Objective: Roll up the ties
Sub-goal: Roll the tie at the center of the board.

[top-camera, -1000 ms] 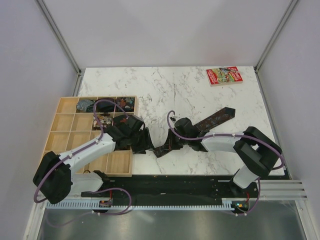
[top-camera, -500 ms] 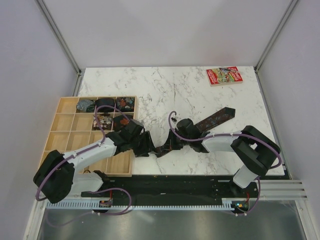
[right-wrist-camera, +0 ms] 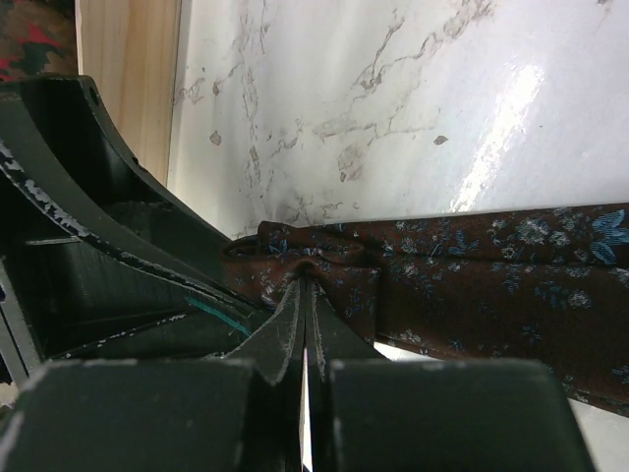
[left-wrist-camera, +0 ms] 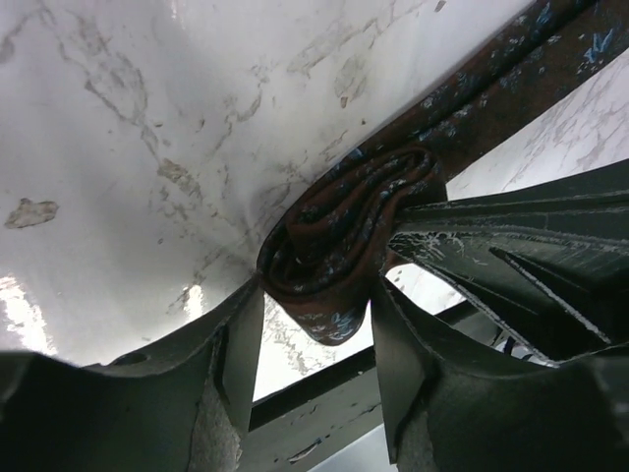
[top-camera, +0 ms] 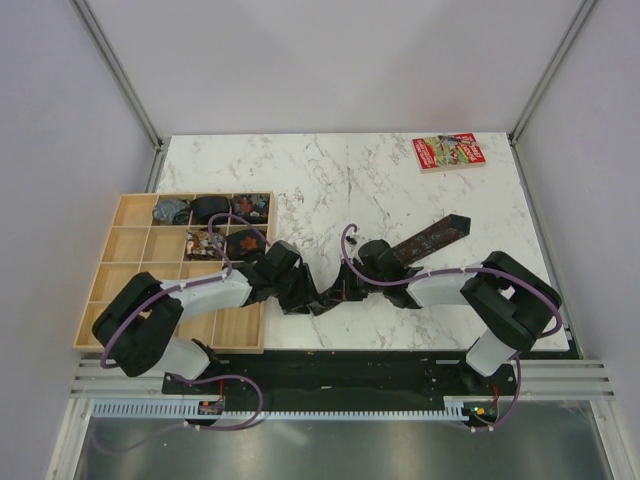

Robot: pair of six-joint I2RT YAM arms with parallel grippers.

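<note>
Marble table point(top-camera: 350, 170): left tool point(left-wrist-camera: 314, 300) closing around half-rolled tie point(left-wrist-camera: 334, 231); right tool point(right-wrist-camera: 307, 280) pinched together.

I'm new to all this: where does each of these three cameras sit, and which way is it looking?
Top external: above and behind the arms, looking down on the marble table; left arm and right arm both show.
Left wrist: on that wrist, looking along the left jaws, which flank the rolled end of the tie.
Right wrist: on that wrist, looking along the shut right jaws pinching the tie; wooden tray top left.
Shared: both wrist views show that tie on marble.
</note>
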